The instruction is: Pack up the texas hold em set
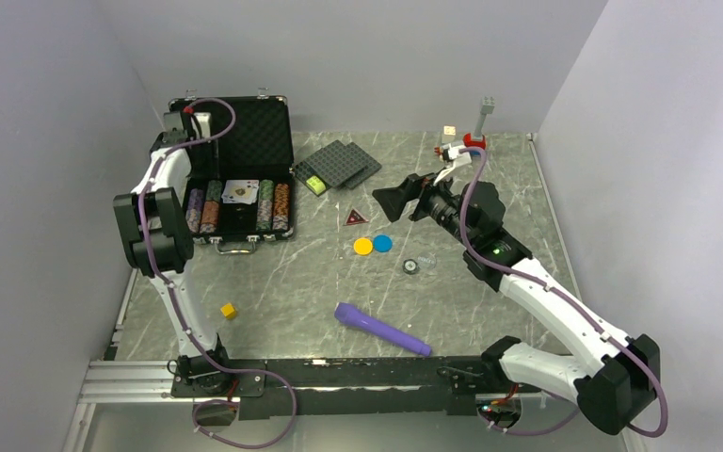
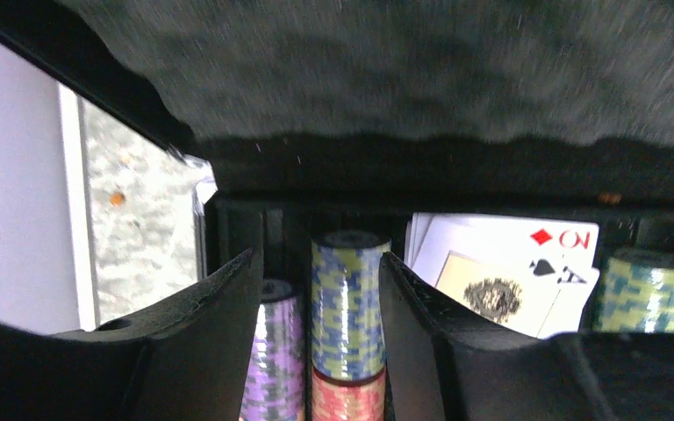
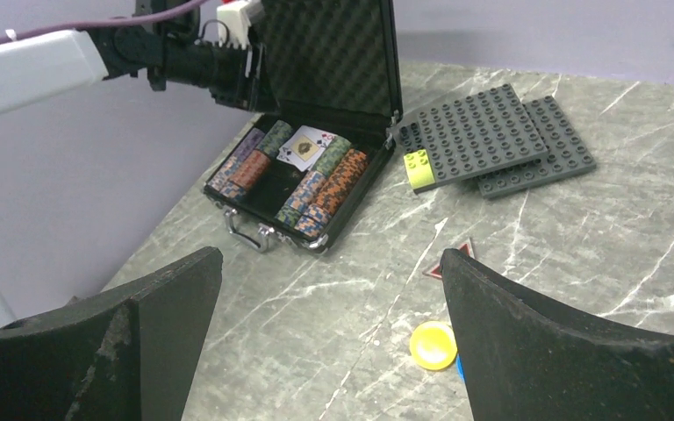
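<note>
L fingers (image 2: 211, 342) apart by open case (image 1: 256, 132).

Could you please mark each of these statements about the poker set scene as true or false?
1. The case stands open. True.
2. The yellow disc lies inside the case. False: it lies on the table beside the blue disc.
3. The right gripper holds the dark red triangle. False: its jaws are open and empty; the triangle lies on the table.
4. The playing cards sit between chip stacks in the case. True.
</note>
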Tool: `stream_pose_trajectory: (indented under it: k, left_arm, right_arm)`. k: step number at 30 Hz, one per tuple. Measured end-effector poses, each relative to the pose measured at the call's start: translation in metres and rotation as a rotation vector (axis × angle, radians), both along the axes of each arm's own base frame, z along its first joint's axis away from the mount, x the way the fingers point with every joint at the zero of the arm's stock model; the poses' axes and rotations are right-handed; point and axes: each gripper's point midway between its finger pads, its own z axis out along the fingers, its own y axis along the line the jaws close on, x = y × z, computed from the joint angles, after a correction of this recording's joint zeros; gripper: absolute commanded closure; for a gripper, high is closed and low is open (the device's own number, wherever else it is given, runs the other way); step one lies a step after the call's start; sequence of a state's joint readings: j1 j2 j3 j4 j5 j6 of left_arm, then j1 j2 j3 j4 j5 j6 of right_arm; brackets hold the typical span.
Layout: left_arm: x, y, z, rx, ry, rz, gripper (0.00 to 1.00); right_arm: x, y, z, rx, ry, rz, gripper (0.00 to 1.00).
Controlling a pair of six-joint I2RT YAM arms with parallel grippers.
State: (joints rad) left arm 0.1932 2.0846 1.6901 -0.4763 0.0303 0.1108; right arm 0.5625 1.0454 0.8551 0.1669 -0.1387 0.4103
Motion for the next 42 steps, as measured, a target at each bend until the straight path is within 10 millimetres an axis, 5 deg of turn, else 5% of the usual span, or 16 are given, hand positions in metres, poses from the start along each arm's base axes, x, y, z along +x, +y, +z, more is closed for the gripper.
stream_pose_trajectory:
  k: [4, 9, 15, 29, 42]
  left_arm:
    - [0.02, 0.004, 0.016, 0.011, -0.057, -0.002, 0.46]
    - [0.03, 0.002, 0.008, -0.002, -0.056, -0.013, 0.5]
    - [0.026, -0.003, -0.017, -0.016, 0.001, -0.029, 0.55]
    - [0.02, -0.008, -0.022, 0.02, 0.042, -0.02, 0.75]
    - [0.017, -0.005, -0.025, 0.04, 0.024, -0.011, 0.73]
  right_arm:
    - [0.003, 0.002, -0.006, -0.008, 0.013, 0.0, 0.0]
    - [0.005, 0.003, -0.01, -0.014, 0.022, 0.0, 0.0]
    - [0.005, 0.003, -0.01, -0.015, 0.023, 0.0, 0.0]
    - [0.002, 0.001, -0.003, -0.003, 0.005, -0.001, 0.0]
    - [-0.006, -0.005, 0.014, 0.021, -0.032, -0.005, 0.0]
